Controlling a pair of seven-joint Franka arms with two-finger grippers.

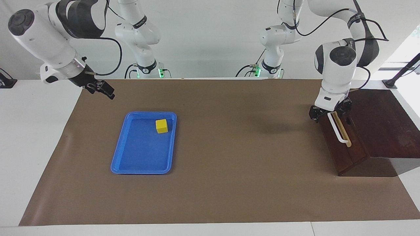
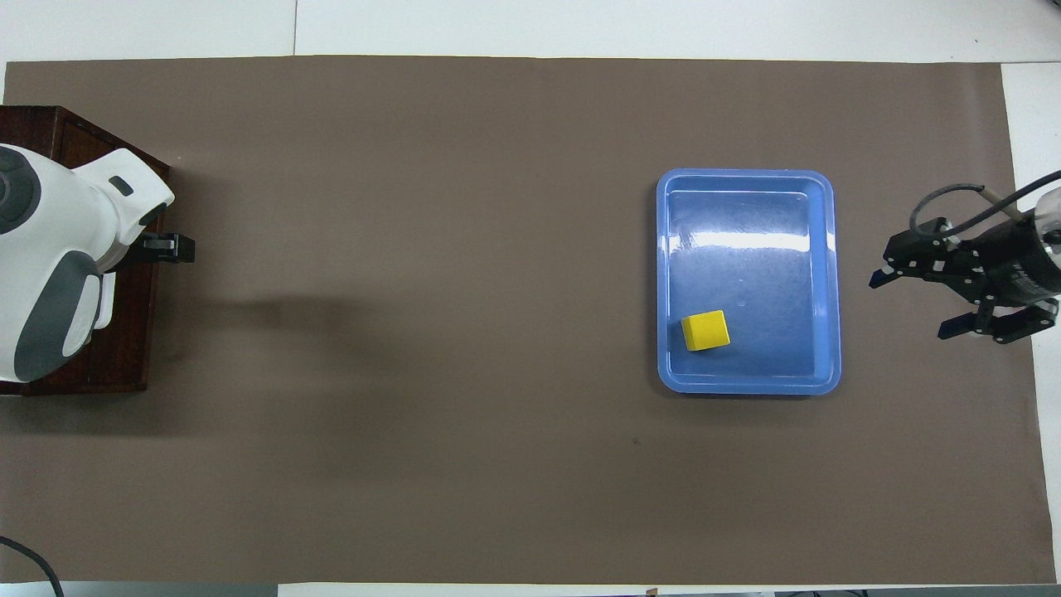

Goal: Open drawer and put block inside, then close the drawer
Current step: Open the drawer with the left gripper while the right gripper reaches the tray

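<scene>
Mat: brown, covers most of the table.
Box: dark wood, at the left arm's end.
Drawer: front almost flush with the box, white handle across it.
Tray: blue, toward the right arm's end.
Left gripper: fingers apart, still above the handle, not yet around it.
Right gripper: fingers apart, holds nothing, over the mat near the tray.
Block: yellow, in the tray, near the corner closest to the robots.

- White table is covered by brown mat.
- Blue tray is laid toward the right arm's end.
- Dark wooden box is set at the left arm's end.
</scene>
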